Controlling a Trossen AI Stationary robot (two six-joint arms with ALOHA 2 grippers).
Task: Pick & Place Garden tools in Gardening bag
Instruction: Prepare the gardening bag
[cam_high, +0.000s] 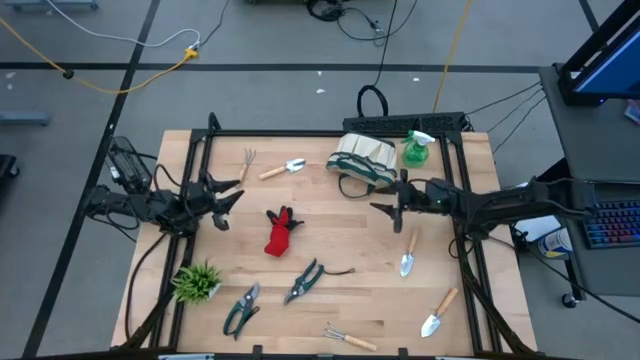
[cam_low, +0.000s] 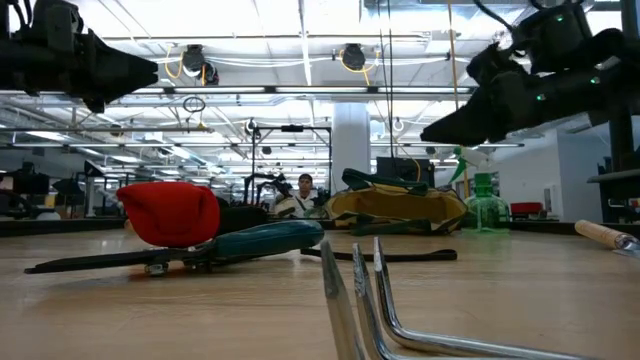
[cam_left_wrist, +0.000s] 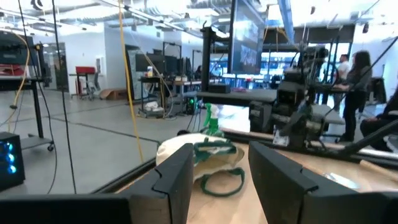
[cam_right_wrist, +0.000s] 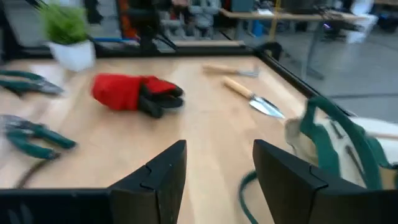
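Observation:
The cream gardening bag with green trim (cam_high: 364, 160) sits at the table's far middle; it also shows in the left wrist view (cam_left_wrist: 205, 155) and the right wrist view (cam_right_wrist: 339, 140). A green spray bottle (cam_high: 416, 148) stands right of it. The red glove (cam_high: 281, 232) lies mid-table. A hand rake (cam_high: 248, 160) and a trowel (cam_high: 284, 169) lie at the far left. Pruning shears (cam_high: 304, 281) (cam_high: 241, 309), a hand rake (cam_high: 348, 338) and two trowels (cam_high: 408, 257) (cam_high: 439, 313) lie toward the near edge. My left gripper (cam_high: 232, 195) is open and empty at the left. My right gripper (cam_high: 388, 207) is open and empty, just near the bag.
A spiky green plant tuft in a white pot (cam_high: 197, 283) stands at the near left. A black frame (cam_high: 330, 132) runs around the table. A black power strip (cam_high: 405, 122) lies behind the bag. People show in the room beyond the table.

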